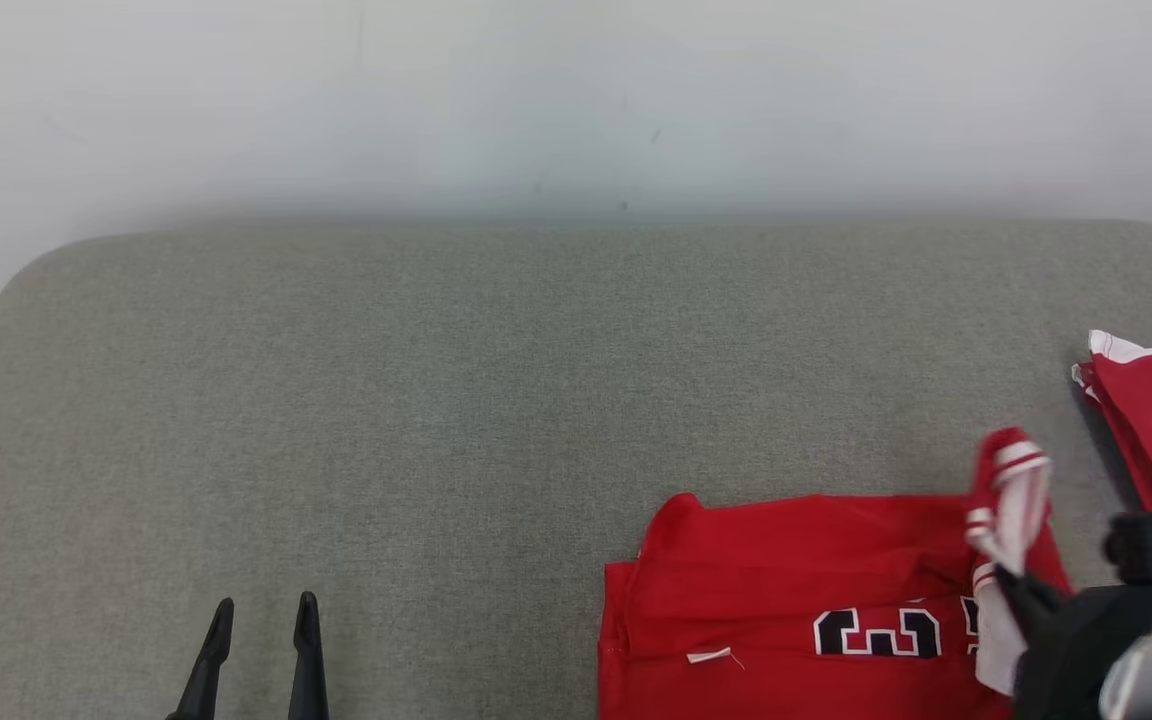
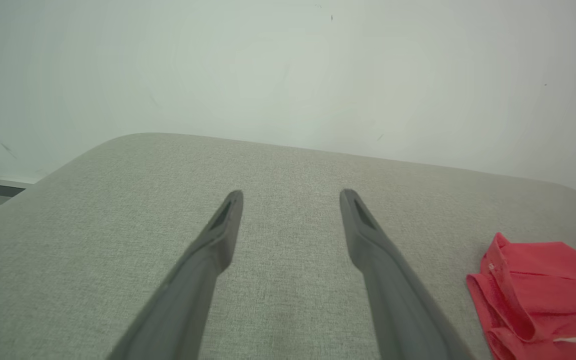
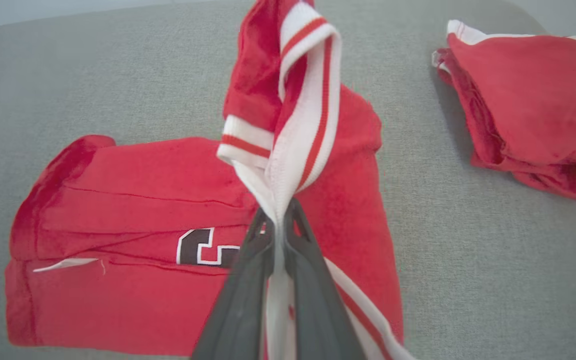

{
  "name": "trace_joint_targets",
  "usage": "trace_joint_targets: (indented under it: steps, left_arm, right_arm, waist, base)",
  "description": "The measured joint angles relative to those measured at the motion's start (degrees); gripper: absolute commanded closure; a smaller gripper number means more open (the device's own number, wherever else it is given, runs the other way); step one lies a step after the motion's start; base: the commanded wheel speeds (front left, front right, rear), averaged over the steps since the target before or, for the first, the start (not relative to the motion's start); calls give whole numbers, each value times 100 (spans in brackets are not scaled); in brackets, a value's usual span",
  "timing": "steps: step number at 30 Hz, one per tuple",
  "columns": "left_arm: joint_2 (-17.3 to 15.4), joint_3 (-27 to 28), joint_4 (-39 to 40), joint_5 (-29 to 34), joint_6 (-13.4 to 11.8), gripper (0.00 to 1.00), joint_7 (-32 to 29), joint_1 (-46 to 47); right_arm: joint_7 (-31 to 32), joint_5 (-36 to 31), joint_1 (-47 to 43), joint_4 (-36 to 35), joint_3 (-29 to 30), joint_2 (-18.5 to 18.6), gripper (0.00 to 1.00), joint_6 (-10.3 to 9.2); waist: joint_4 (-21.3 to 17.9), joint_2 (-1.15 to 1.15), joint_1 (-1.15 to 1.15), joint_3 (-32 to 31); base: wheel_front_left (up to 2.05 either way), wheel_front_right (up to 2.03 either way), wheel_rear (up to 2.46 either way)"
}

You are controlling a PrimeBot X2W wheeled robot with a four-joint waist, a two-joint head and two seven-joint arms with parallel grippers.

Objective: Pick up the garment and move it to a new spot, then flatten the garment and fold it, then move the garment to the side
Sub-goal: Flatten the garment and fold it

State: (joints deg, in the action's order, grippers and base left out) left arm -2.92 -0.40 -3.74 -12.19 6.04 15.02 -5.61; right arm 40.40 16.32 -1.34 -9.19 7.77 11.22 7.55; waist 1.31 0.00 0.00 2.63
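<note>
My left fingers (image 1: 308, 650) sit at the lower left of the head view. They are spread wide with nothing between them, over the bare grey surface (image 1: 436, 400). The left wrist camera agrees: both fingers stand apart, with only grey fabric in the gap and a pale wall (image 2: 288, 75) beyond.

The red jersey (image 1: 796, 600) lies on the near right part of the surface, mostly flat, with a few long creases running across it. I can read a black number edged in white (image 1: 876, 633) on it, and a small white tag (image 1: 708, 656) to the left of that.

My right fingers (image 3: 248, 290) are pressed together, pinching the jersey's white trim with red stripes (image 3: 308, 125). That trim and a bunch of red cloth stand up off the rest of the jersey, which is flat on the surface.

Farther right, a second folded red garment (image 3: 528, 110) with a white edge lies apart from the jersey, with bare surface between them.
</note>
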Motion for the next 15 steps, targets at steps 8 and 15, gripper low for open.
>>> trace_joint_targets:
  steps: [8,15]
  left_arm:
    - [-1,-33,-15,-1,1,0,0,-30]
    - [-1,-74,-33,-22,-1,0,0,-29]
  right_arm:
    - [-80,337,363,456,-1395,-7,100,0]
    - [-342,498,885,1141,-2191,-238,100,0]
  waist:
    - [121,0,0,-33]
    - [291,0,0,-14]
  base:
    - [0,0,0]
    - [0,0,0]
